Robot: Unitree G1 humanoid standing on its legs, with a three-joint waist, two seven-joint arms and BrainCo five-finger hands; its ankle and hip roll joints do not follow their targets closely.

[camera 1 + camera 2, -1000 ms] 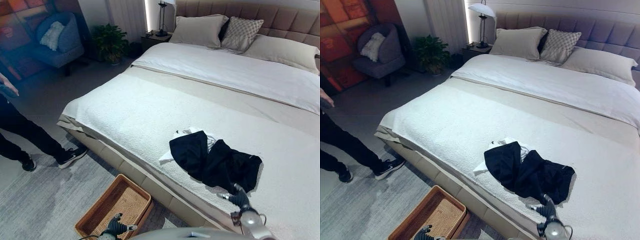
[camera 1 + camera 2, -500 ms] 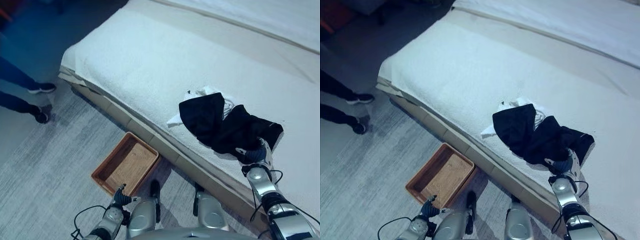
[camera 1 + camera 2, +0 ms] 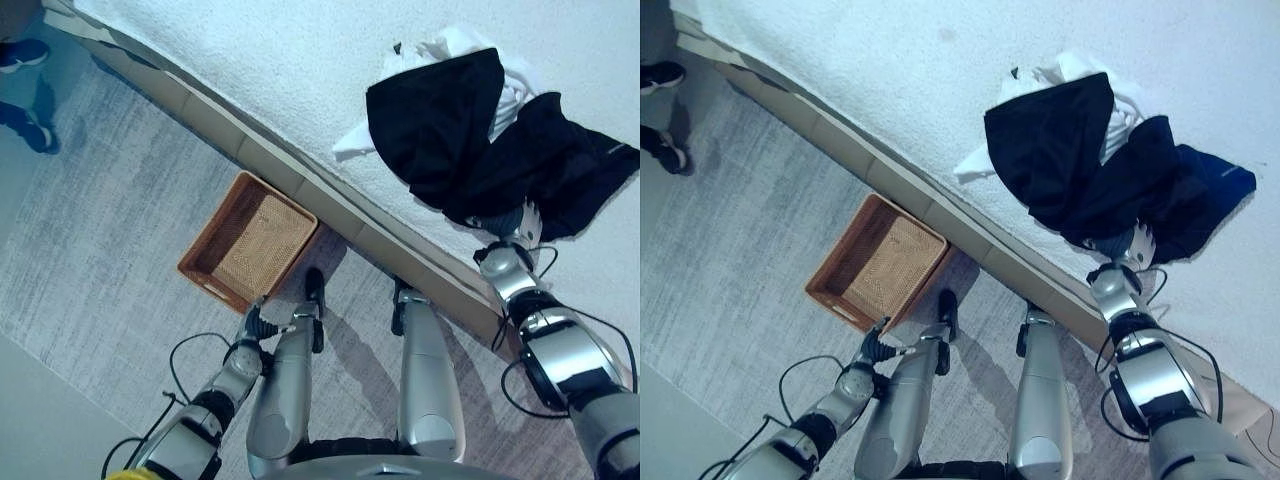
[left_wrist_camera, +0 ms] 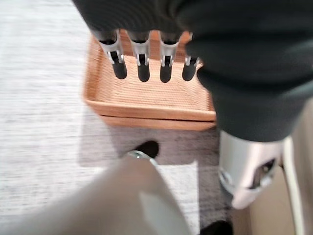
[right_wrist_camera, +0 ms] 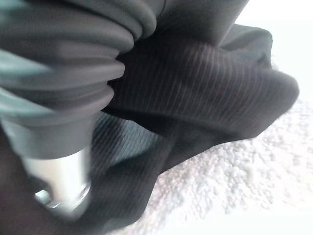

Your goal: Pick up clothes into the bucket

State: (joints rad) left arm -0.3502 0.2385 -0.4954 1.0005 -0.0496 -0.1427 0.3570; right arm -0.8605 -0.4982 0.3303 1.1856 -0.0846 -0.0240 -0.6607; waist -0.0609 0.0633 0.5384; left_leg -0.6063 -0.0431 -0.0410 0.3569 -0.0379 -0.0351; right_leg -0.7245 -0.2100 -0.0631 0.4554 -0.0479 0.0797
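Downward swung the camera; right hand point(image 3: 1127, 246) reached the dark clothes point(image 3: 490, 150), grip hidden.
Soft, light cloth suited a bunched near-edge grasp; left hand point(image 4: 146, 61) hung open beside the basket point(image 3: 248, 240).

Clothes point(image 3: 480, 140) on bed point(image 3: 300, 70), near its edge | basket point(image 3: 248, 240) on floor point(image 3: 90, 260) beside bed, left of clothes | person's shoes point(image 3: 25, 85) far left.

We're in a bedroom at home: a wide bed point(image 3: 300, 60) under a white textured blanket, dark and white clothes point(image 3: 470, 130) heaped near its edge, a woven rattan basket point(image 3: 248, 240) on grey carpet point(image 3: 100, 250) just beside its base.
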